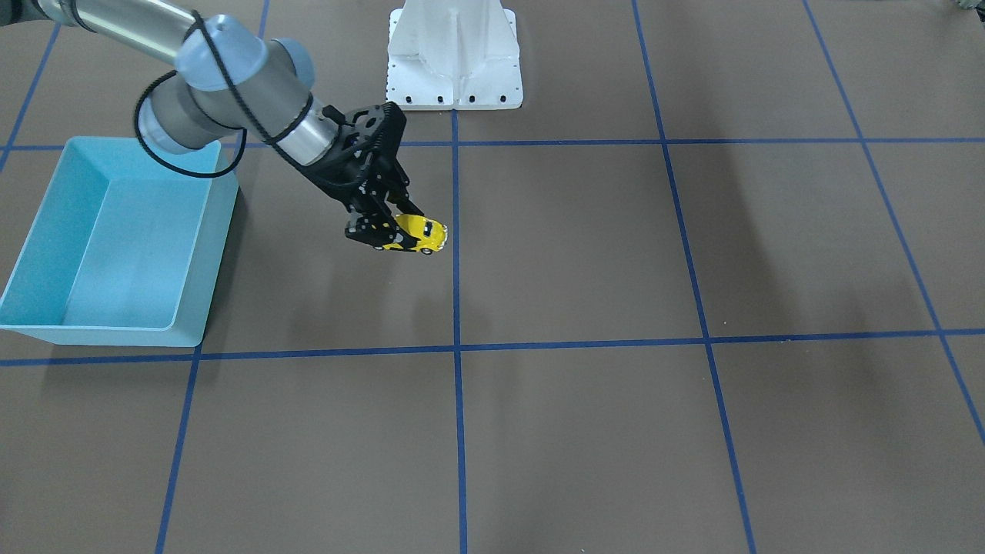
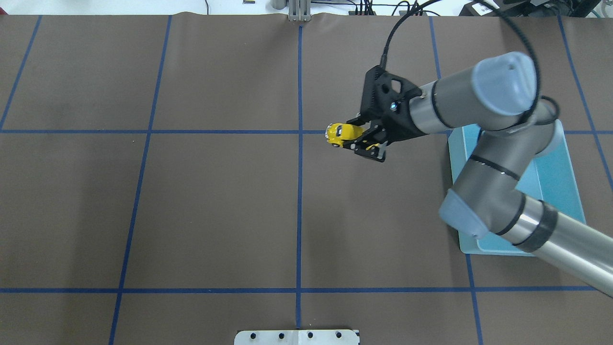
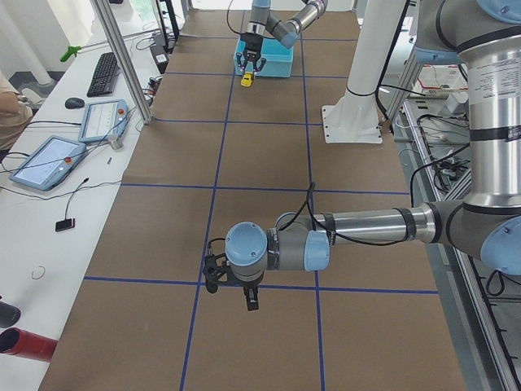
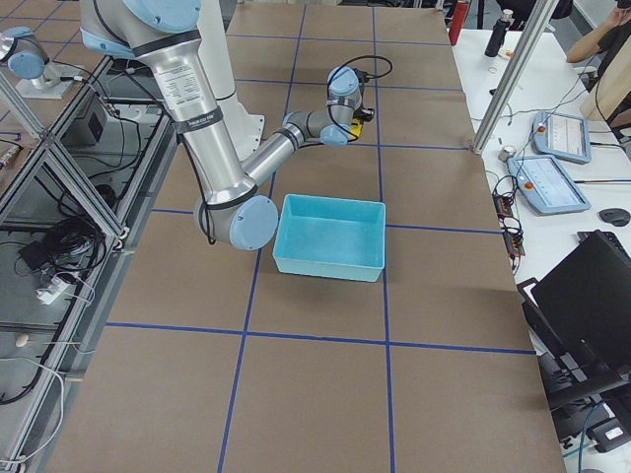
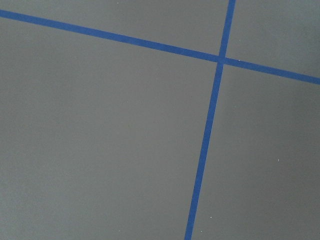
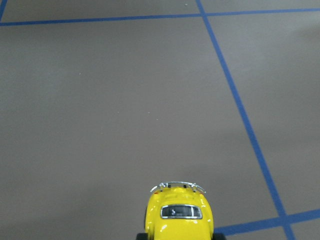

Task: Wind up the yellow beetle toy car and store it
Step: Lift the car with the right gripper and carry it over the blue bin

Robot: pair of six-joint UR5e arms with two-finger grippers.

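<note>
One yellow beetle toy car [image 1: 421, 233], dark-windowed

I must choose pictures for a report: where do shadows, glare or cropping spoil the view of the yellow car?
Front-facing view: the yellow beetle toy car is sharp; soft arm shadows lie on the table. Right wrist view: in focus, small glare on its body, bottom edge cuts it off. Exterior left view: tiny, no detail.

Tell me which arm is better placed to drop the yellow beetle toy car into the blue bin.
Right: the right fingers grip the yellow beetle toy car near the blue bin; the left fingers are far away.
</note>
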